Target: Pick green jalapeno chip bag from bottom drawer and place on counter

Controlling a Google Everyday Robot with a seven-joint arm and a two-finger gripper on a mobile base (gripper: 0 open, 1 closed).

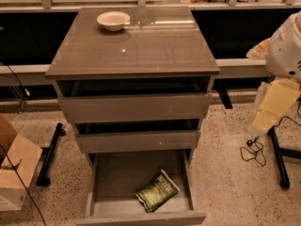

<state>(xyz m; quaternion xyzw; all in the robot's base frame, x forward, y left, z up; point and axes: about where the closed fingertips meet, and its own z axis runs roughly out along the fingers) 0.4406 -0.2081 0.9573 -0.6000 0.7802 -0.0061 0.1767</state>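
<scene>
Foil-conscious, needed to swing the gripper (pixel 265 117), hung far right, openness untellable, down over the green jalapeno chip bag (pixel 157 190) in the bottom drawer (pixel 117 178).

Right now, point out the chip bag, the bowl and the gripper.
Chip bag (pixel 157 190): camera view, middle of its green foil.
Bowl (pixel 113 20): camera view, inside of its hollow.
Gripper (pixel 263 124): camera view, its pale lower end, hanging at the right edge.
</scene>
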